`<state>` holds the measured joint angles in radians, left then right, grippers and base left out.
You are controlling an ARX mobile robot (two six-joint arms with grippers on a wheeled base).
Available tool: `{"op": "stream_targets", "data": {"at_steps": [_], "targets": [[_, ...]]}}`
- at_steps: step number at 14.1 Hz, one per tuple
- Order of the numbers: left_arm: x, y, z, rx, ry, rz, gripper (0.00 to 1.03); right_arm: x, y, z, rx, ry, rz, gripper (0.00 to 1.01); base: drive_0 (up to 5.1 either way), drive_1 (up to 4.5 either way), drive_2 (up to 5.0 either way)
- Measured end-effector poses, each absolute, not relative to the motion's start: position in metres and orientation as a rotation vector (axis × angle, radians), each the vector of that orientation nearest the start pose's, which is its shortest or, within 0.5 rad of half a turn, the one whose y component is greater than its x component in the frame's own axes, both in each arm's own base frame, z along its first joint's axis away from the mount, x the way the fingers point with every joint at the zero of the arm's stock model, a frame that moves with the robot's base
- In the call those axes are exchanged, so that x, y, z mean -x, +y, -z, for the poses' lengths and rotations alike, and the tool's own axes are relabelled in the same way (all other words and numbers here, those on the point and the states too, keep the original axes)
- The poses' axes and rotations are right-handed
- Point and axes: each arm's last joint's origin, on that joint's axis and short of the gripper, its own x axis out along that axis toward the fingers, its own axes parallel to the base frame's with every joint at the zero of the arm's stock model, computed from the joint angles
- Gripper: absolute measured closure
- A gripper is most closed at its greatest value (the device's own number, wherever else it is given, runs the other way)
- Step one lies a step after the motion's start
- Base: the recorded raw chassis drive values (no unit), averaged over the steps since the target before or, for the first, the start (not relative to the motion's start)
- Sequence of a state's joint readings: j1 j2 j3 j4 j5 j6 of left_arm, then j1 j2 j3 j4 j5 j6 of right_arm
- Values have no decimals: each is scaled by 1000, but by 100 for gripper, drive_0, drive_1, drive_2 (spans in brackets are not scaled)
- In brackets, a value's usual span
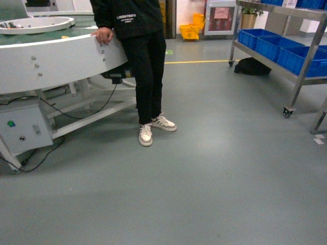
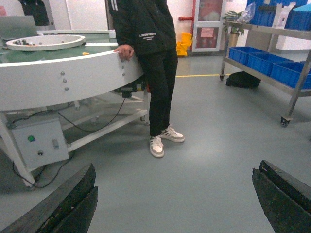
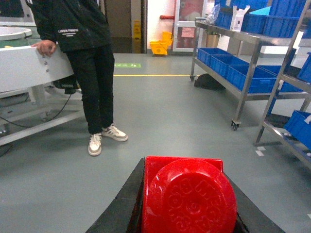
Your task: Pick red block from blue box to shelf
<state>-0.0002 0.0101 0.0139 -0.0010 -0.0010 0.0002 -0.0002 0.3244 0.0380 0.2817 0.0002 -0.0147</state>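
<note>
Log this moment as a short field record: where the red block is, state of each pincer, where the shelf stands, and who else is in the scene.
red block: held in the right pincer, stud facing the camera
left pincer: open, nothing between its fingers
shelf: steel rack on castors, to the right across the floor, dark blue crates on its tiers
blue box: several in view, on the steel rack
bystander: person in black leaning on the white round table, hand on its rim
stage: block carried, not yet on the shelf
</note>
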Motion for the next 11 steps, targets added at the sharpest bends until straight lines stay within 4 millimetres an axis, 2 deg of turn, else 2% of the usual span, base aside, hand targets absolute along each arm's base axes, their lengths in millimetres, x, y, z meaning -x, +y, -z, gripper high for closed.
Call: {"op": "stream_targets", "data": {"at_steps": [2,9,11], "targets": [[-97,0,-167,0,-1,0,5,-119,0,-175,15,8,0,74,-130,159,-418],[-97,0,-167,0,0,0,5,-118,0,-176,15,4,0,74,-107,-107,-107],[-97,0,-167,0,1,1,5,-118,0,-176,15,4,1,74,-49,63,-161]]}}
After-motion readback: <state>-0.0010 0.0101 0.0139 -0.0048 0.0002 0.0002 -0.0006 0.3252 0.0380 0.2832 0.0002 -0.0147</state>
